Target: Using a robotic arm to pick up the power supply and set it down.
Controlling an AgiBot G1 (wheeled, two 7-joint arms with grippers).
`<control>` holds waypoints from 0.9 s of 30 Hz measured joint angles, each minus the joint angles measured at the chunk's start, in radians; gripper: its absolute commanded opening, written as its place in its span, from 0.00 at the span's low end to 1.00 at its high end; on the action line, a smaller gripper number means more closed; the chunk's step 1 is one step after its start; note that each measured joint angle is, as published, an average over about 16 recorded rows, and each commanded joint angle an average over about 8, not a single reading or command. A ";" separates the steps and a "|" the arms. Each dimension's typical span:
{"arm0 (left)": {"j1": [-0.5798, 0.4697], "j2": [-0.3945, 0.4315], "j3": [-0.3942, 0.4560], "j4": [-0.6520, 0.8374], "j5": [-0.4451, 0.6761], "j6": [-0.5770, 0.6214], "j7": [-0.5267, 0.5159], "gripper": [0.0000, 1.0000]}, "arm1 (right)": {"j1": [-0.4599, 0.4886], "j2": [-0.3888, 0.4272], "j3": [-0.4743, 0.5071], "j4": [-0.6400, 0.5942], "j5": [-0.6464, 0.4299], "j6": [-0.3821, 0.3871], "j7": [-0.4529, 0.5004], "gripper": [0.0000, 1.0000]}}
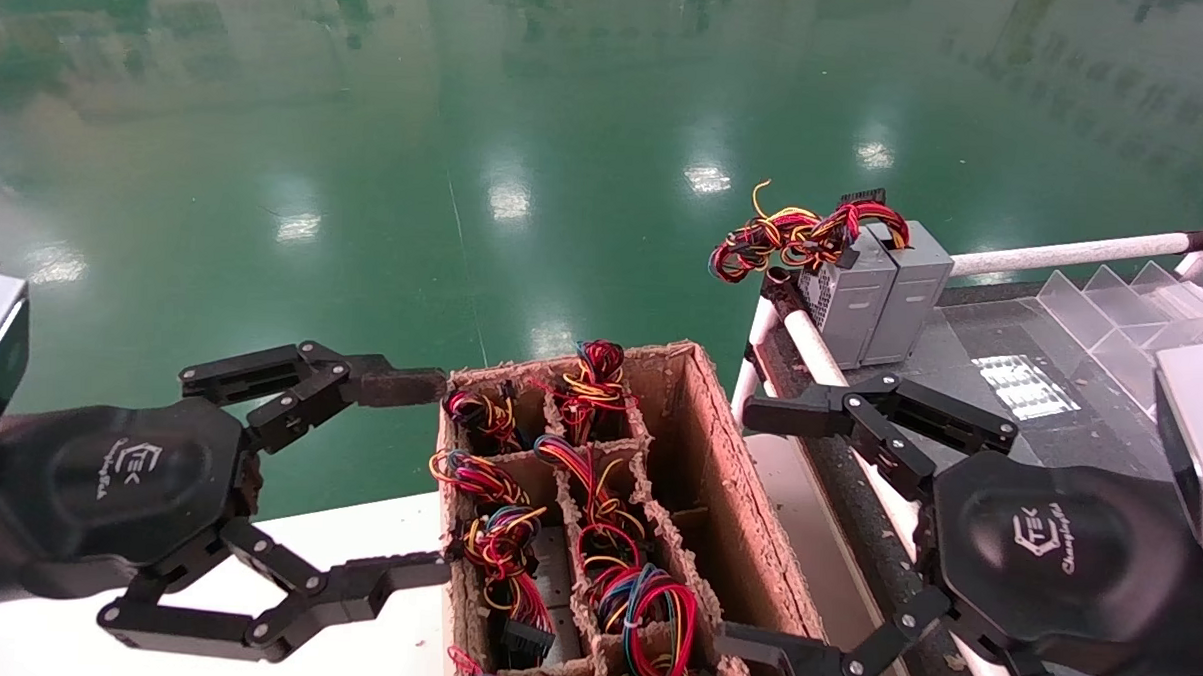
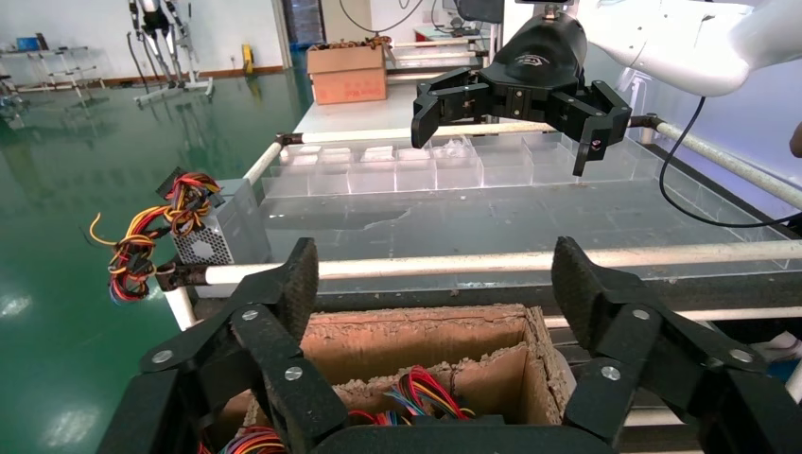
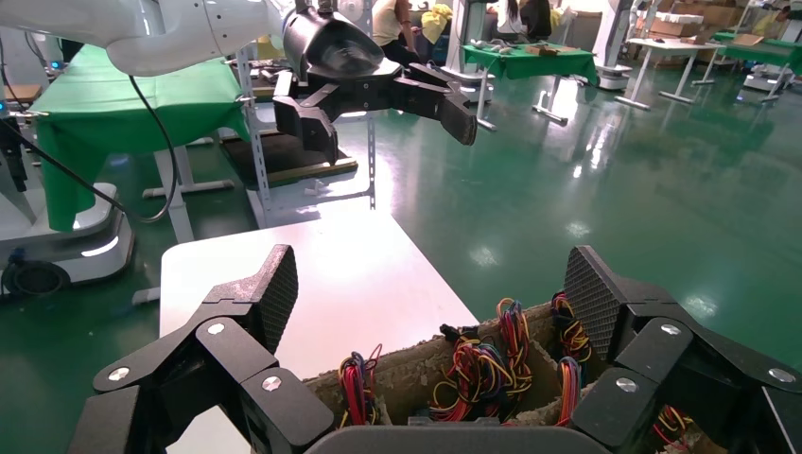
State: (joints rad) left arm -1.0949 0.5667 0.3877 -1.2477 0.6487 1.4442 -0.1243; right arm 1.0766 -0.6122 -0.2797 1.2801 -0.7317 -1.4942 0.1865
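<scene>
The power supply (image 1: 645, 604) is sitting in a near cell of the divided cardboard box (image 1: 720, 452). Its looped bundle of red, blue, yellow and orange wires is standing upright and pointing up out of the cell. Its metal body is hidden below, so its long axis cannot be told. The right hand (image 1: 750, 531) is hovering just beside the box with its black fingers spread apart, holding nothing. The left hand (image 1: 432, 477) is waiting at the box's other side, also spread apart. Two grey boxes (image 1: 878, 288) are standing on the dark surface (image 1: 972, 341) beyond.
</scene>
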 measured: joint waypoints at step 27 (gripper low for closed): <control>0.000 0.000 0.000 0.000 0.000 0.000 0.000 0.00 | 0.000 0.000 0.000 0.000 0.000 0.000 0.000 1.00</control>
State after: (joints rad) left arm -1.0949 0.5667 0.3877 -1.2477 0.6487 1.4442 -0.1243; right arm 1.0766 -0.6122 -0.2797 1.2801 -0.7317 -1.4942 0.1865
